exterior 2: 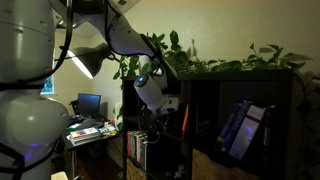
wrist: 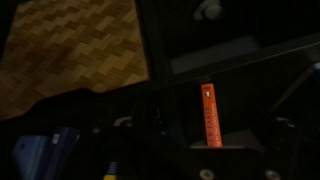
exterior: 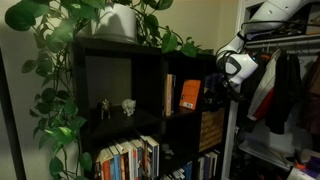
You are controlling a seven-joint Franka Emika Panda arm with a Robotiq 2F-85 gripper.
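Close beside the claw (exterior: 213, 94) stands an orange book (exterior: 188, 94).

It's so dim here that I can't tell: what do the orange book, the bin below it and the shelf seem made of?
Orange book: probably paper with a smooth card cover; thin spine with small print.
Bin: woven strips, perhaps bamboo or grass, matte tan; the criss-cross weave shows in the wrist view.
Shelf: likely painted or laminated wood; flat black square-edged boards.
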